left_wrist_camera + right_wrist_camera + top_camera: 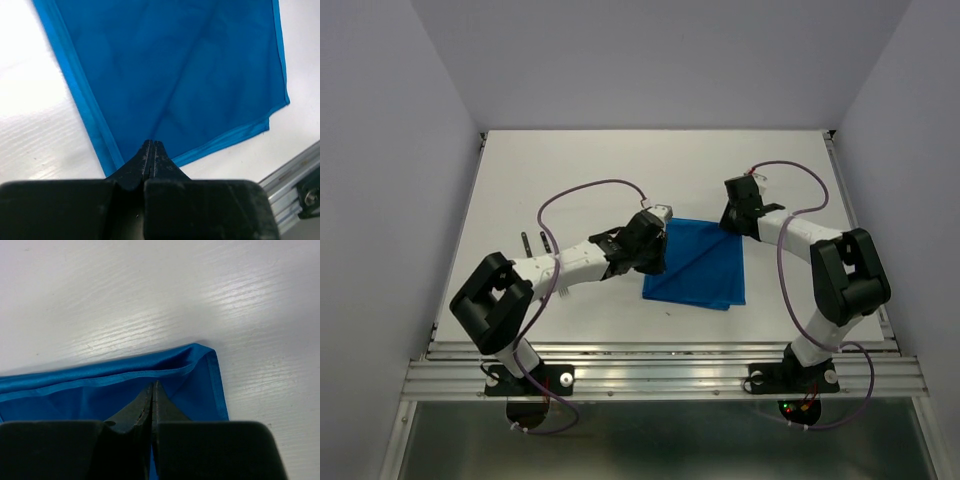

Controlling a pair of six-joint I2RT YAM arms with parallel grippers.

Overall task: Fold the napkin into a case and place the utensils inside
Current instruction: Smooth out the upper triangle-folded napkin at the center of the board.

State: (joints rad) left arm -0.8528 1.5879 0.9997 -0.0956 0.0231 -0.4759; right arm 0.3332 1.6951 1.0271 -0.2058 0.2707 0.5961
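Both claws are pressed together: my left claw sits at the left hem of the napkin, my right claw at its far right corner; whether either nips cloth I cannot tell. That napkin lies folded flat mid-worktop. Utensils lie close together, far left.

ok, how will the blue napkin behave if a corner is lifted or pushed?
Likely floppy: the napkin lies flat in layers with soft creases, so a lifted corner should drape, not hold shape. Probably light and thin, judging by its narrow hems. On the smooth white table it may slide and bunch if pushed.
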